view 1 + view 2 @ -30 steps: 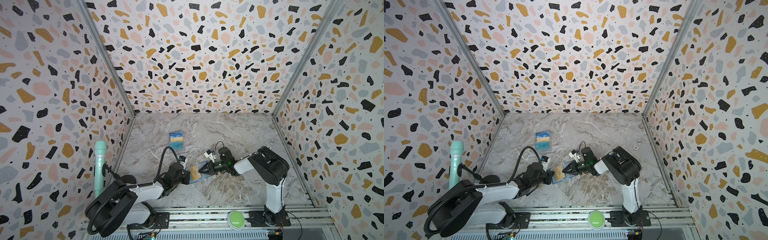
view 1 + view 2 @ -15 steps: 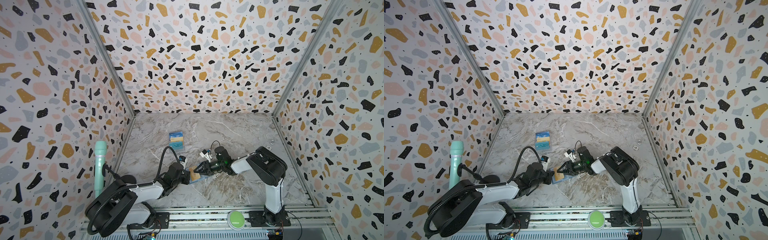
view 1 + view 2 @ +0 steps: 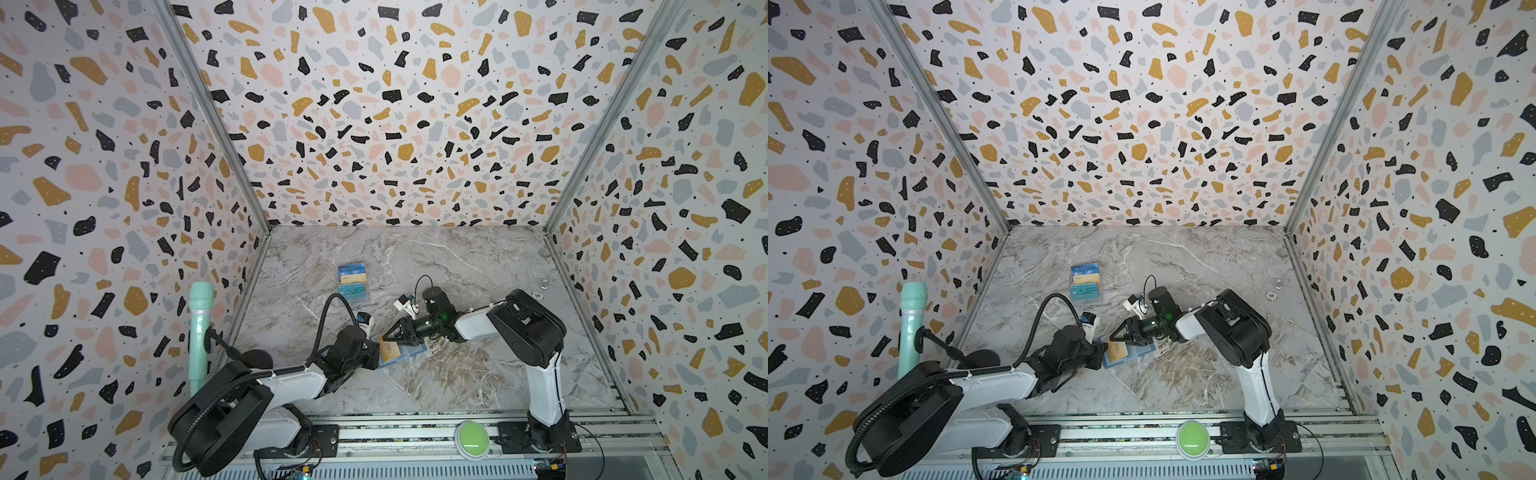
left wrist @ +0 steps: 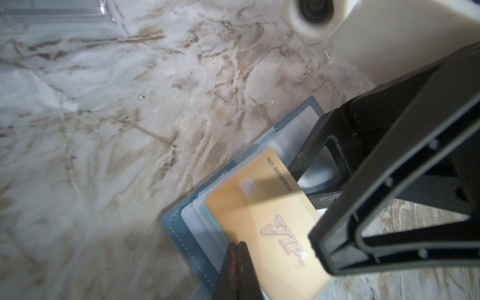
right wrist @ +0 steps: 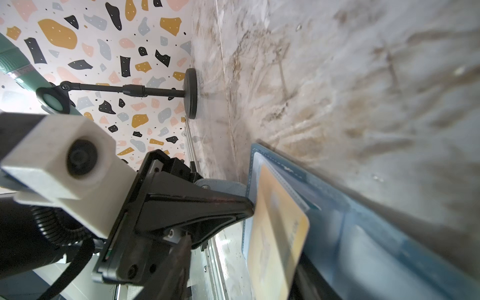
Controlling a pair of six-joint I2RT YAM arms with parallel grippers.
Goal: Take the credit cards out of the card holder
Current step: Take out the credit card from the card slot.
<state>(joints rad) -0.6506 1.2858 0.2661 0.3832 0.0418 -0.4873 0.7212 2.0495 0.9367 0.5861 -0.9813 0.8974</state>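
Card holder [image 4: 179, 231] lies open on the marble tabletop [image 3: 457, 374] between both arms: soft, light, apt to slide. Gold VIP card [image 4: 272, 226], stiff and slick, juts partway from a sleeve; pinch its free edge. Left gripper [image 4: 237, 257] is clamped tight, seemingly pinning the cover. Right gripper [image 3: 388, 338] is part-open at the card.

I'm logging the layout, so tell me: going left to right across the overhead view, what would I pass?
In a top view: teal microphone → clear case of cards → card holder → green button → small silver disc near the wall.
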